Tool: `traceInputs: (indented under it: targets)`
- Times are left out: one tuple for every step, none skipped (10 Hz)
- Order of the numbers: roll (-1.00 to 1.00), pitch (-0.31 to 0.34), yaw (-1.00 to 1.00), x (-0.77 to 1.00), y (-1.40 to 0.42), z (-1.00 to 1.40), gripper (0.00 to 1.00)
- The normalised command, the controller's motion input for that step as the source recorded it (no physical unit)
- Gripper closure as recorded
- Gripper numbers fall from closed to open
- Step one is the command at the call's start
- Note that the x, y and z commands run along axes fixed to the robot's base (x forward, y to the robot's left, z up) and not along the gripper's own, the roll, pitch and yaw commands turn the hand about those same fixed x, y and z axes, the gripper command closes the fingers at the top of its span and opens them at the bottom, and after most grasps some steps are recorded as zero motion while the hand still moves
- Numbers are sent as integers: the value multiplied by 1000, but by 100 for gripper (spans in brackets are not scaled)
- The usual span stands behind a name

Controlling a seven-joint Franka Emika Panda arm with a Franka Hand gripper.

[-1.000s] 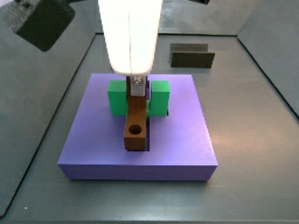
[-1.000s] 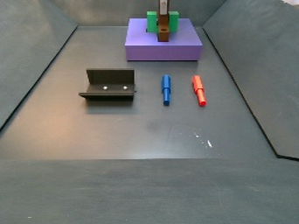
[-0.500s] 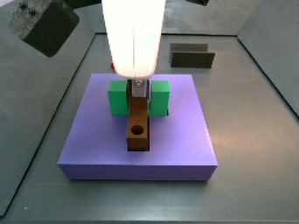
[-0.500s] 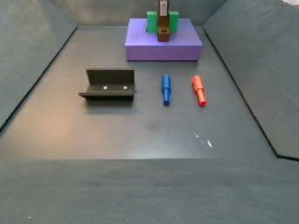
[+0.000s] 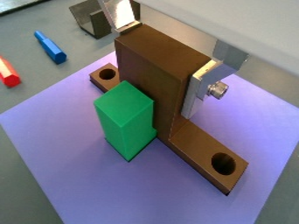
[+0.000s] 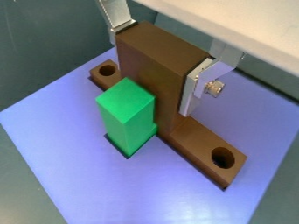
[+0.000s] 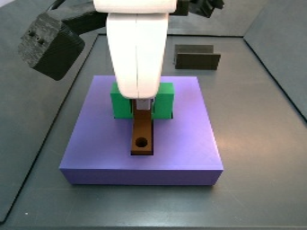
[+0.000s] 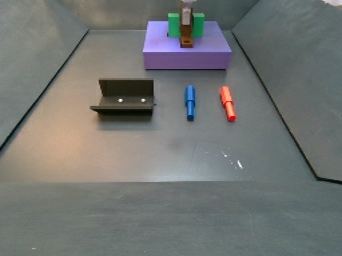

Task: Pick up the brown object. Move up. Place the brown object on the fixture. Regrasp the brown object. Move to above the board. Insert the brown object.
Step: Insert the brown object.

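Brown object point(image 5: 176, 105) in both wrist views is a T-shaped piece: a tall upright block on a flat bar with a round hole at each end, two holes in all. It sits in the slot of the purple board point(image 5: 70, 166), between two green blocks point(image 5: 126, 118). The gripper point(image 5: 163, 39) has its silver fingers point(image 5: 205, 83) on either side of the upright block; whether they press it I cannot tell. Same in the wrist view from higher up: object point(image 6: 170, 96), block point(image 6: 126, 114), board point(image 6: 59, 149).

Side view: gripper point(image 7: 143, 105) is at the object point(image 7: 143, 135), over the board point(image 7: 180, 144).

Side view: one dark fixture point(image 8: 123, 97) stands left, well apart from the board point(image 8: 187, 55); one blue peg point(image 8: 190, 101) and one red peg point(image 8: 227, 102) lie near it.
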Motion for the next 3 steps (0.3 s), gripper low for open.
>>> traceInputs:
  targets:
    - [54,-166,0,0,-66,-869,100]
    - [0,0,0,0,0,-31,100]
    - [0,0,0,0,0,0,100]
